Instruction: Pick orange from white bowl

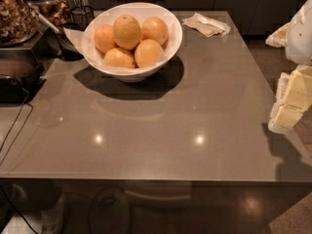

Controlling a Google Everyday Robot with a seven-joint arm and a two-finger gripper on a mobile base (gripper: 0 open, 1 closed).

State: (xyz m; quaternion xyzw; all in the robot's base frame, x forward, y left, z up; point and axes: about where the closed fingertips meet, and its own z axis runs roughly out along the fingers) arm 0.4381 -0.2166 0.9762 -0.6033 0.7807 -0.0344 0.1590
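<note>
The white bowl (171,47) stands at the back left of the grey table (185,116). It holds several fruits. The orange (127,31) is the largest one, slightly oval and duller yellow-orange, and it rests on top at the middle back of the pile. Rounder, brighter oranges lie around it at the left (104,37), right (155,29) and front (148,52). My gripper (291,104) is at the far right edge of the view, beside the table's right side. It is well away from the bowl and lower in the frame, with nothing visibly in it.
A crumpled napkin (207,24) lies at the back, right of the bowl. Glass jars of dry food (14,13) and a black wire holder (82,14) crowd the back left. A dark appliance (14,82) with cables sits at the left edge.
</note>
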